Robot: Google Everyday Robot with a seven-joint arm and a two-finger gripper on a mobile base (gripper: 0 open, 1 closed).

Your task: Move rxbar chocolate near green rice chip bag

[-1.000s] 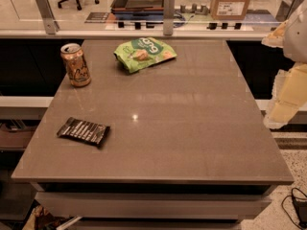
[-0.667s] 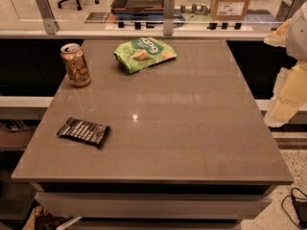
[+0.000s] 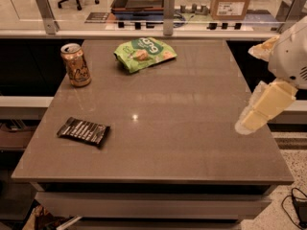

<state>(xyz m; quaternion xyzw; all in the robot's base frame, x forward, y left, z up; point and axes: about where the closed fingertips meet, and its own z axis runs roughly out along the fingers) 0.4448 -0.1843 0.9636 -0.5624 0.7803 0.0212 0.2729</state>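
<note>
Smooth grey-brown tabletop (image 3: pixel 192 128) has a satin sheen; the dark brown-black rxbar chocolate (image 3: pixel 84 131) and crinkled light green rice chip bag (image 3: pixel 144 53) look like shiny plastic film. Orange-tan drink can (image 3: pixel 76 65) far left reads as glossy metal, pale cream gripper (image 3: pixel 261 109) at the right edge looks matt plastic.

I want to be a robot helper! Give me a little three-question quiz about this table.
1. True or false: the rxbar chocolate is touching the green rice chip bag.
2. Which is nearest the bag? A) the drink can B) the gripper C) the rxbar chocolate
3. Fill in: in the picture, the gripper hangs by the table's ____ edge.

Key:
1. False. The bar lies at the front left and the bag at the back, well apart.
2. A
3. right
</note>
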